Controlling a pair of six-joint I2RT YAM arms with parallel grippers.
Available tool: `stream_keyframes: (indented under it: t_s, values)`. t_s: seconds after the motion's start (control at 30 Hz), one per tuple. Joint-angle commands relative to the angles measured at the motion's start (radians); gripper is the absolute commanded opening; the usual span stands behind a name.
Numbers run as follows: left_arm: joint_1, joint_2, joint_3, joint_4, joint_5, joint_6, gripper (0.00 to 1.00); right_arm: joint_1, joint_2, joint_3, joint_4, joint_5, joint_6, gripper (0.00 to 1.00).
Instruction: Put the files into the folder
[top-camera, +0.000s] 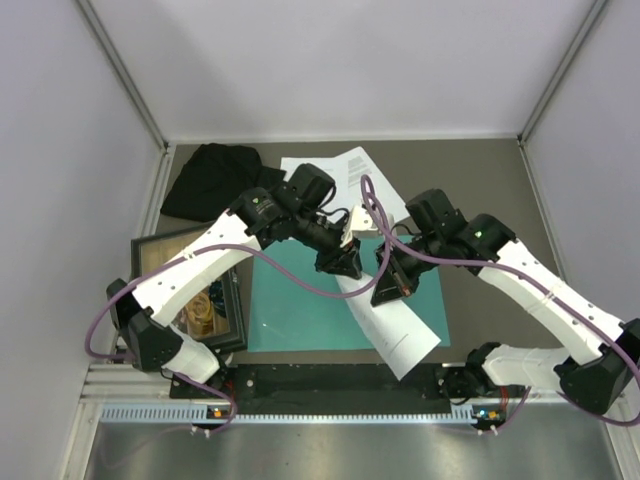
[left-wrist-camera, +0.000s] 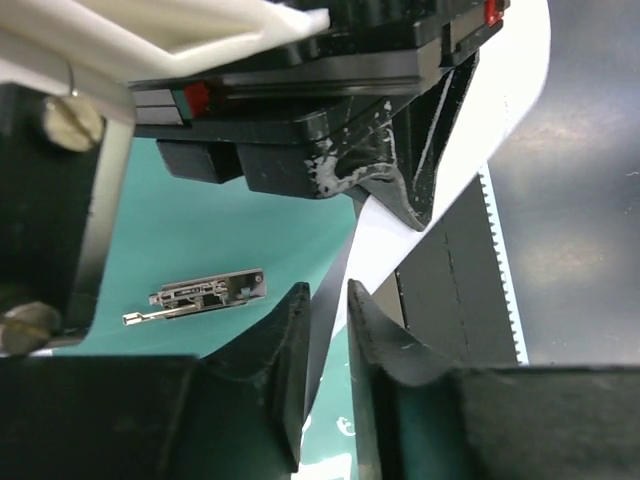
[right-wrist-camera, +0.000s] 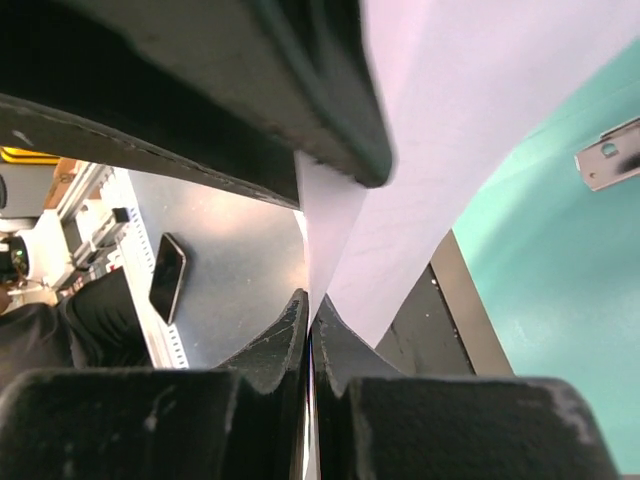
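Two arm bases side by side at 6 o'clock, at the near edge of the dark worktop (top-camera: 480, 195). Just beyond them, toward 5 o'clock, the low end of one white sheet (top-camera: 405, 335), aloft and bowed, running up toward 12 o'clock between both arms. Pressed together on that sheet's edge, the right pincer (right-wrist-camera: 308, 305): no gap between the pads, only the thin paper pinched there. At 10 o'clock of it, at the sheet's upper end, the left pincer (left-wrist-camera: 328, 300): jaws narrowly apart, astride the paper's edge, a small gap showing; firm contact impossible to tell.

Underneath, and spreading toward 9 o'clock, the teal folder (top-camera: 290, 305), flat on the worktop at the centre, with a small metal clip (left-wrist-camera: 195, 295) on its surface. Lower end of the white sheet overhanging the folder's 6 o'clock edge.

Just beside the folder at 9 o'clock, a dark-framed wooden tray (top-camera: 236, 315), partly under the left arm.

Farther off, at 12 o'clock, more files (top-camera: 345, 170) flat on the worktop, overlapping and skewed, near the folder's far edge; exact count hard to tell. At 11 o'clock, by the far wall, a crumpled black cloth (top-camera: 210, 180).
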Motion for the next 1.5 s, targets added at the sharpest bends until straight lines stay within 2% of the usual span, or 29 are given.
stream_keyframes:
  t_s: [0.0, 0.03, 0.07, 0.1, 0.13, 0.2, 0.23, 0.3, 0.37, 0.4, 0.43, 0.5, 0.53, 0.63, 0.77, 0.8, 0.83, 0.97, 1.03, 1.07, 1.2, 1.33, 1.47]
  values:
    - [-0.004, -0.009, 0.033, -0.009, 0.032, 0.010, 0.23, 0.012, 0.016, 0.017, 0.028, 0.051, -0.016, 0.00]
    - [-0.004, -0.006, 0.031, -0.012, 0.030, 0.010, 0.22, 0.012, 0.018, 0.015, 0.030, 0.084, -0.012, 0.00]
    - [-0.004, -0.004, 0.030, -0.015, 0.019, 0.008, 0.17, 0.012, 0.018, 0.015, 0.033, 0.111, 0.009, 0.05]
    - [-0.004, -0.004, 0.027, -0.012, 0.007, 0.002, 0.13, 0.012, 0.016, 0.009, 0.042, 0.143, 0.023, 0.14]
    - [-0.004, -0.006, 0.019, -0.006, -0.007, -0.005, 0.09, 0.010, 0.016, 0.006, 0.047, 0.205, 0.038, 0.28]
    - [0.000, -0.010, 0.008, 0.000, -0.063, -0.033, 0.02, -0.003, 0.007, -0.005, 0.066, 0.270, 0.078, 0.41]
    - [0.002, -0.013, -0.010, 0.006, -0.077, -0.041, 0.00, -0.020, -0.001, -0.012, 0.079, 0.310, 0.093, 0.55]
    - [0.014, -0.038, -0.035, 0.046, -0.108, -0.083, 0.00, -0.115, -0.028, -0.049, 0.106, 0.333, 0.139, 0.65]
    - [0.043, -0.055, -0.084, 0.097, -0.087, -0.108, 0.00, -0.215, -0.050, -0.100, 0.171, 0.272, 0.187, 0.66]
    - [0.052, -0.071, -0.102, 0.121, -0.082, -0.151, 0.00, -0.299, -0.073, -0.108, 0.177, 0.290, 0.204, 0.72]
    - [0.060, -0.079, -0.134, 0.146, -0.105, -0.179, 0.00, -0.337, -0.084, -0.114, 0.176, 0.380, 0.225, 0.85]
    - [0.092, -0.104, -0.170, 0.234, -0.117, -0.281, 0.00, -0.405, -0.111, -0.121, 0.166, 0.500, 0.271, 0.93]
    - [0.106, -0.113, -0.203, 0.267, -0.154, -0.323, 0.00, -0.414, -0.136, -0.120, 0.154, 0.616, 0.287, 0.99]
    - [0.111, -0.118, -0.234, 0.403, -0.261, -0.554, 0.00, -0.457, -0.163, -0.122, 0.139, 0.732, 0.322, 0.99]
    - [0.112, -0.084, -0.245, 0.587, -0.275, -0.888, 0.00, -0.493, -0.188, -0.118, 0.098, 0.836, 0.369, 0.99]
    - [0.112, -0.084, -0.286, 0.673, -0.266, -1.030, 0.00, -0.493, -0.193, -0.115, 0.087, 0.859, 0.374, 0.99]
    - [0.112, -0.087, -0.308, 0.818, -0.275, -1.108, 0.00, -0.494, -0.200, -0.117, 0.084, 0.881, 0.376, 0.99]
    - [0.094, -0.041, -0.325, 1.034, -0.381, -1.424, 0.00, -0.493, -0.246, -0.112, 0.059, 0.866, 0.368, 0.99]
    - [0.054, -0.018, -0.334, 1.126, -0.471, -1.498, 0.00, -0.493, -0.269, -0.109, 0.038, 0.885, 0.366, 0.99]
    - [0.039, 0.014, -0.338, 1.222, -0.493, -1.572, 0.00, -0.493, -0.281, -0.111, 0.031, 0.893, 0.366, 0.99]
    - [-0.036, 0.141, -0.320, 1.439, -0.589, -1.751, 0.00, -0.493, -0.338, -0.115, 0.010, 0.896, 0.374, 0.99]
    - [-0.108, 0.211, -0.343, 1.525, -0.716, -1.803, 0.00, -0.493, -0.360, -0.126, -0.025, 0.886, 0.396, 0.99]
    - [-0.132, 0.191, -0.507, 1.645, -0.864, -1.762, 0.00, -0.493, -0.403, -0.193, -0.006, 0.849, 0.414, 0.99]
